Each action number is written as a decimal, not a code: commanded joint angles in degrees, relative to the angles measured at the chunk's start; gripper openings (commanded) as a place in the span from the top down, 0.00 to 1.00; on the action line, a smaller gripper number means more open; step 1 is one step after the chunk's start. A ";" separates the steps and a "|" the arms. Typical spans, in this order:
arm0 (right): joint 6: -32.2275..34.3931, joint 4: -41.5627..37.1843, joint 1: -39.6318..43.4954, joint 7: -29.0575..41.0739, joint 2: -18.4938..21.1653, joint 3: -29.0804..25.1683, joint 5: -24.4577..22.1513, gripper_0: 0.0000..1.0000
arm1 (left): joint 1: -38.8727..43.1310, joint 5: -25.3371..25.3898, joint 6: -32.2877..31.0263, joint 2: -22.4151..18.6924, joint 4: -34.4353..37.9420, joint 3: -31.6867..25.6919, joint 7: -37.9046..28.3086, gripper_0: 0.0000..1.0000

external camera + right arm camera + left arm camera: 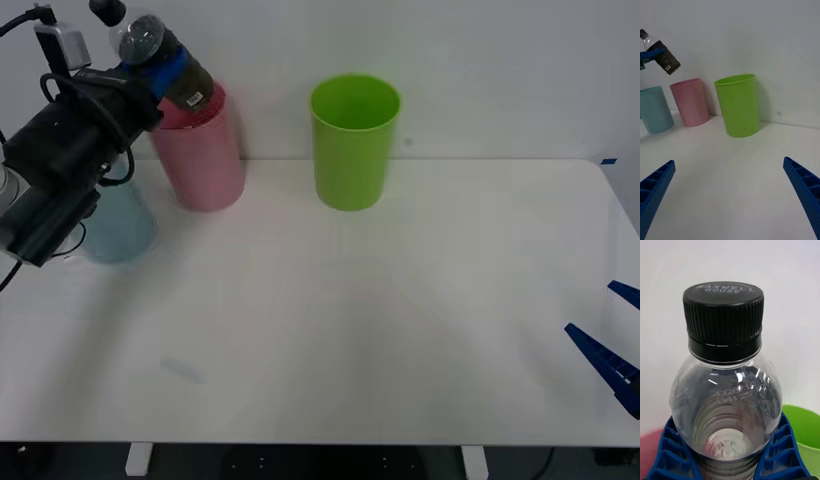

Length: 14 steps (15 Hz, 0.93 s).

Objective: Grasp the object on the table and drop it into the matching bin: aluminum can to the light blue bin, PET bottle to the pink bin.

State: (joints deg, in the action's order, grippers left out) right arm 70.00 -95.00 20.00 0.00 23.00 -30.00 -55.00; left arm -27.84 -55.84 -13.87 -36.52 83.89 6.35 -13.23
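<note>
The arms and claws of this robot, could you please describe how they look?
The left arm is black and boxy, with looping black cables and a grey block on top. Its left claw has blue ribbed fingers. The right claw has the same blue ribbed, tapering fingers.

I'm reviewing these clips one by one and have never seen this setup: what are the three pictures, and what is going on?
This is a two-armed robot at a white table. One picture looks down from above the arms; the other two come from cameras on each wrist.

The left claw is raised at the table's far left, shut on a small clear PET bottle with a black cap. Its wrist camera sees that bottle up close, between the blue fingers. The bottle hangs tilted over the pink bin, not yet dropped.

Beside the pink bin stand a light blue bin and a lime green bin.

The right claw waits open at the right edge; its camera faces the three bins.
</note>
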 commanded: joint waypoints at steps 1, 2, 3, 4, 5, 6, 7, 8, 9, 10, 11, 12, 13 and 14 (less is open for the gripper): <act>0.00 0.00 0.00 0.00 0.00 0.00 0.00 0.00 | -4.24 -0.85 -2.31 0.04 -6.55 0.07 0.75 1.00; 0.00 0.00 0.00 0.00 0.00 0.00 0.00 0.00 | -5.56 -1.20 -2.66 0.04 -8.30 0.24 0.84 1.00; 0.00 0.00 0.00 0.00 0.00 0.00 0.00 0.00 | -7.49 -1.64 -2.92 -0.04 -10.77 0.86 1.10 1.00; 0.00 0.00 0.00 0.00 0.00 0.00 0.00 0.00 | -8.99 -1.91 -3.01 0.04 -12.87 1.48 1.27 1.00; 0.00 0.00 0.00 0.00 0.00 0.00 0.00 0.00 | -10.57 -2.17 -3.10 0.04 -15.07 2.09 1.63 1.00; 0.00 0.00 0.00 0.00 0.00 0.00 0.00 0.00 | -12.59 -2.52 -3.45 0.04 -17.71 2.53 1.98 1.00; 0.00 0.00 0.00 0.00 0.00 0.00 0.00 0.00 | -14.00 -2.79 -3.98 0.04 -19.47 2.71 2.33 1.00; 0.00 0.00 0.00 0.00 0.00 0.00 0.00 0.00 | -15.58 -3.14 -4.94 -0.04 -21.66 2.71 2.59 1.00; 0.00 0.00 0.00 0.00 0.00 0.00 0.00 0.00 | -17.51 -4.28 -6.35 0.04 -24.65 2.71 2.94 1.00; 0.00 0.00 0.00 0.00 0.00 0.00 0.00 0.00 | -18.92 -5.07 -7.14 0.04 -26.76 2.71 3.12 1.00; 0.00 0.00 0.00 0.00 0.00 0.00 0.00 0.00 | -20.24 -5.86 -8.11 0.04 -28.78 2.71 3.30 1.00; 0.00 0.00 0.00 0.00 0.00 0.00 0.00 0.00 | -21.82 -6.57 -9.43 -0.04 -31.16 2.71 3.56 1.00; 0.00 0.00 0.00 0.00 0.00 0.00 0.00 0.00 | -22.70 -7.09 -10.39 0.04 -32.74 2.62 3.74 1.00; 0.00 0.00 0.00 0.00 0.00 0.00 0.00 0.00 | -23.05 -7.45 -11.01 0.04 -33.53 2.62 3.82 1.00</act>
State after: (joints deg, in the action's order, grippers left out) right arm 70.00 -95.00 20.00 0.00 23.00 -30.00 -55.00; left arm -50.54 -62.97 -24.33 -36.49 51.10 8.99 -9.49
